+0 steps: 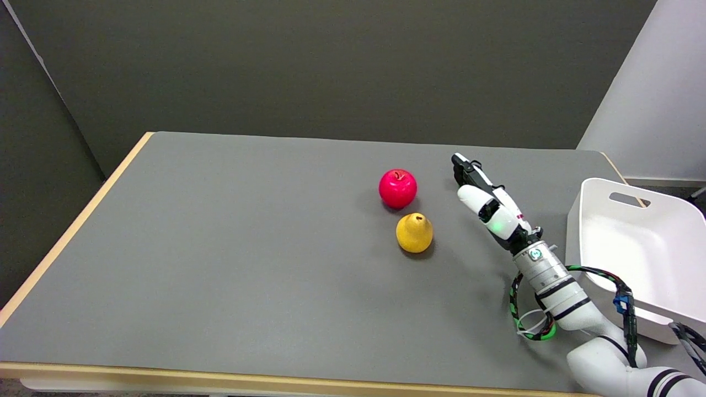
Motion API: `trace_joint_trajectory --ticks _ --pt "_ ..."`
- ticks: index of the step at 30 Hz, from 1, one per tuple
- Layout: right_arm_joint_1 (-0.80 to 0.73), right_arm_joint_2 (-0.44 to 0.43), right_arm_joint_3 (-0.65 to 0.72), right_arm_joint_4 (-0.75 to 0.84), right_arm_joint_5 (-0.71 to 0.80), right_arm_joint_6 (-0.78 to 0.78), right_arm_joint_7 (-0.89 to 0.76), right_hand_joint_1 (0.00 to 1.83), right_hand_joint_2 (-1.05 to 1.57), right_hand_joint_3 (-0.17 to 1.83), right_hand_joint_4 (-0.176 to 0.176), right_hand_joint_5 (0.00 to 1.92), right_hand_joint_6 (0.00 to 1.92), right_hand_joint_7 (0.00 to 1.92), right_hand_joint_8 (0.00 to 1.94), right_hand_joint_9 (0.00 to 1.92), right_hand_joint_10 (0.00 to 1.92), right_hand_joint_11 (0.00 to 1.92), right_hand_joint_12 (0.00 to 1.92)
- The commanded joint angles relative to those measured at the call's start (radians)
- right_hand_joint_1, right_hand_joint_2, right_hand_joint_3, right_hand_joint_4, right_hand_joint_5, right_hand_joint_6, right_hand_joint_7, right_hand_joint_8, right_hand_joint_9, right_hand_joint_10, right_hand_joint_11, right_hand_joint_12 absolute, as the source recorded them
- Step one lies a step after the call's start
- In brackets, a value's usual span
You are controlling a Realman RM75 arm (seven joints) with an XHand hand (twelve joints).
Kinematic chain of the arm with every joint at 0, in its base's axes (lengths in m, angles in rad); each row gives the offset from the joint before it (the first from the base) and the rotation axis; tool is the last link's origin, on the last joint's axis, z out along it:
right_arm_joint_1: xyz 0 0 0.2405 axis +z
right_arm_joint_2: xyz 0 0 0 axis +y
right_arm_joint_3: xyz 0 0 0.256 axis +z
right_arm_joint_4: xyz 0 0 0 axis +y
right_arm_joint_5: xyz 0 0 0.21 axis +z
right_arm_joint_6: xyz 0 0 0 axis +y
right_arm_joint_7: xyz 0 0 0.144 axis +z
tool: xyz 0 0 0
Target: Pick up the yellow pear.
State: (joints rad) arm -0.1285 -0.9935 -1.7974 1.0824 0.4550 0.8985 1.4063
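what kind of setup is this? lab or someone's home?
Most likely a robot test lab: bare grey table against plain partition walls, staged props only, an apple, a pear and a white bin, and the right hand reaching in.

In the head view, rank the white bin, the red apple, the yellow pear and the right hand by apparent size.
1. White bin, by far the largest, though cut off by the frame edge.
2. Right hand.
3. Yellow pear and red apple: near equal. The pear is closer to the camera, so I won't rank them.
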Motion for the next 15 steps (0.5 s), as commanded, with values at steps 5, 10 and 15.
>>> trace_joint_trajectory --ticks 5,10,15 --pt "0.023 -0.017 -0.005 0.043 -0.007 -0.125 -0.001 0.19 0.72 0.94 -0.088 0.0 0.12 0.0 0.0 0.0 0.0 0.0 0.0" --pt "0.022 -0.017 -0.005 0.072 0.001 -0.163 0.006 0.19 0.72 0.94 -0.089 0.0 0.13 0.0 0.0 0.0 0.0 0.0 0.0" --pt "0.014 -0.003 0.001 0.101 0.007 -0.166 0.007 0.2 0.74 0.91 -0.08 0.0 0.16 0.0 0.0 0.0 0.0 0.0 0.0"
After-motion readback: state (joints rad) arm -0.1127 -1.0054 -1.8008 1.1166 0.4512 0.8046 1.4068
